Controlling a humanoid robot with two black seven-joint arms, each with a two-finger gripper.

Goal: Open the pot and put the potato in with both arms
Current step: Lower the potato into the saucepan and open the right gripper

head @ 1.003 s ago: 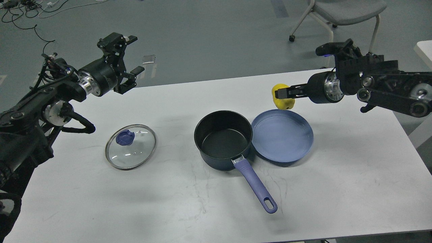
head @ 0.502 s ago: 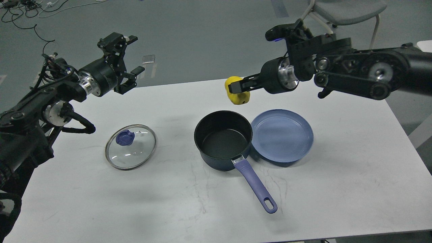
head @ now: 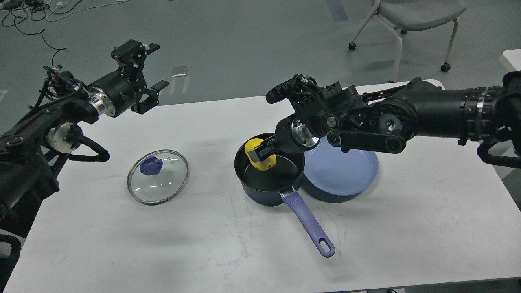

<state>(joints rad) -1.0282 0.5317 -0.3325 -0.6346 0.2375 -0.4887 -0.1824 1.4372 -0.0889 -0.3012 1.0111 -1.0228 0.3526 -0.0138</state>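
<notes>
White table (head: 407, 228) fills most of the view, with grey floor behind it, a chair (head: 411, 16) at the top right and loose cables (head: 24, 16) at the top left.

Near the table's middle sits the pot (head: 266, 181), dark inside and open, its purple handle (head: 307, 224) running toward the near right edge, so the pot's long axis goes from far left to near right. A blue plate (head: 346, 171) touches the pot's right side. The glass lid (head: 157, 176) lies flat on the table well to the left of the pot, its blue knob (head: 151, 165) facing up.

The right gripper (head: 260, 156) reaches in from the right and dips below the pot's rim, its 2 fingers pinching the yellow potato (head: 260, 158). The potato sits at the gripper's tip, inside the pot on the far left part of the opening, just beside the wall. I cannot tell whether it touches the bottom. It looks roughly as tall as wide, so no clear long axis shows; a dark finger crosses its front face.

The left gripper (head: 152, 95) hangs above the far left edge of the table, well apart from the lid and pot, fingers spread and holding nothing, pointing to the right.
</notes>
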